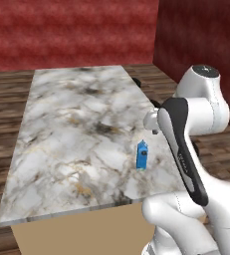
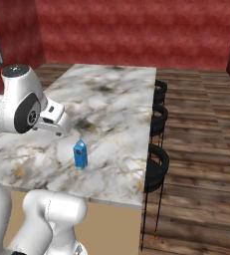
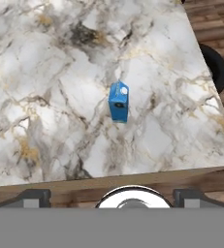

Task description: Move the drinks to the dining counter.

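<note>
The blue carton point(image 3: 119, 101) stands upright on the worktop point(image 1: 61, 129); light, stiff, best gripped mid-body. Claw point(image 3: 111, 197) wide apart, empty.

Even, soft rendered light, faint shadows, slightly blurry textures, perhaps low resolution.

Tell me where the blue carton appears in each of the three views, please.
Left base view: blue carton stands right of centre, near the marble counter's near right corner.
Right base view: carton left of centre.
Hand view: carton at centre.
Shared landmark: the counter's dark vein patch.
</note>
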Robot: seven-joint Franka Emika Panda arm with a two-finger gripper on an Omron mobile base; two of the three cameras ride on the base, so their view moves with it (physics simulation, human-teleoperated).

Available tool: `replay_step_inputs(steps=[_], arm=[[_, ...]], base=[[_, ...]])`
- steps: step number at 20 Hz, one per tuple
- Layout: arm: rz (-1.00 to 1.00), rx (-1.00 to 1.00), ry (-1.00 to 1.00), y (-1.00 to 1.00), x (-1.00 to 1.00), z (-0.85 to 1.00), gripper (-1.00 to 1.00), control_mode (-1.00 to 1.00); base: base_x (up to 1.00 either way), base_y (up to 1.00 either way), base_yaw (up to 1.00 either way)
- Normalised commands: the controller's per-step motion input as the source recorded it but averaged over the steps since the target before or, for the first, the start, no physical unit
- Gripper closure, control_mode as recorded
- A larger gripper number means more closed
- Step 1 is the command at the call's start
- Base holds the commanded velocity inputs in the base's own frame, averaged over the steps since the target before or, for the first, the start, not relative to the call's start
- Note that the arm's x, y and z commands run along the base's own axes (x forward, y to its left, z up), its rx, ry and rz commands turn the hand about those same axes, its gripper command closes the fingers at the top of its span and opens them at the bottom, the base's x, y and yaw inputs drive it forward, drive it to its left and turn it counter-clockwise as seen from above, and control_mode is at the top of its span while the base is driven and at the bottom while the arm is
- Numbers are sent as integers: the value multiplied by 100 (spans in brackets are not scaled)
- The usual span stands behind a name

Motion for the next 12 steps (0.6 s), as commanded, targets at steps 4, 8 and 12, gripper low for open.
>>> replay_step_inputs(steps=[4,8,12], arm=[[0,-3,-20,0,-15,0,-100,-100],[0,-6,-24,0,-6,0,-100,-100],[0,-2,-12,0,-1,0,-100,-100]], base=[[0,0,0],[0,0,0],[0,0,0]])
